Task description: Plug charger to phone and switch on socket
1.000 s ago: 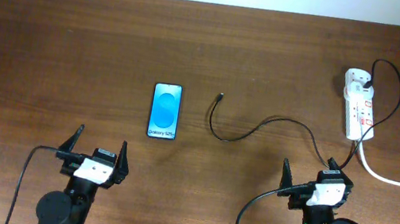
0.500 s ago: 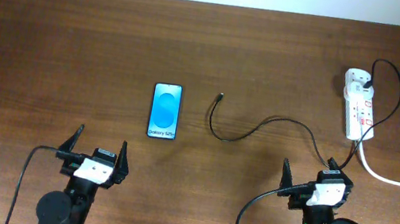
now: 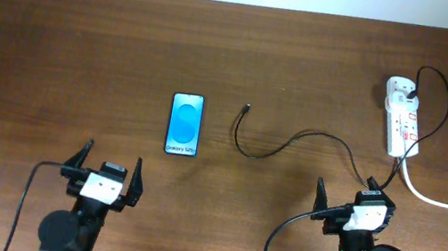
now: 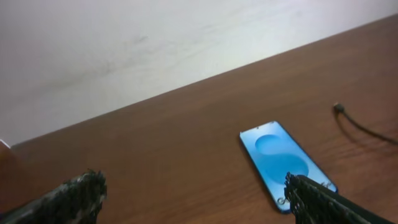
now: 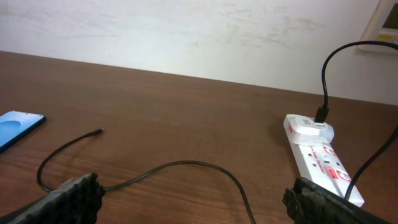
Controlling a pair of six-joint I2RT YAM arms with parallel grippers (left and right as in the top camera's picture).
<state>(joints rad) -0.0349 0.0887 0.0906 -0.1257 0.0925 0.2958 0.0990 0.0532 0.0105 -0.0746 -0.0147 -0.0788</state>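
— How did the left gripper stand?

— Wide open, with nothing between its fingers. It hung well above the near edge of the table.

— And what lay closest to it?

— The phone. It lay flat on the wood ahead of the gripper and a little to its right, clear of both fingers, with the blue screen lit and facing up.

— And the right gripper?

— Spread just as wide and holding nothing. It was also at the near edge, well apart from the left one.

— Where was the charger?

— It was loose on the table. The small connector tip rested just right of the phone without touching it. From there the thin black cable curved down and across, then passed just beside the right gripper's outer finger.

— And past that?

— It looped up to a black plug seated at the far end of the socket. That white strip lay at the right side of the table, beyond the right gripper. Its thick white lead ran off to the right edge.

— Could you read the switches?

— They showed as small red marks, too small to tell on from off.
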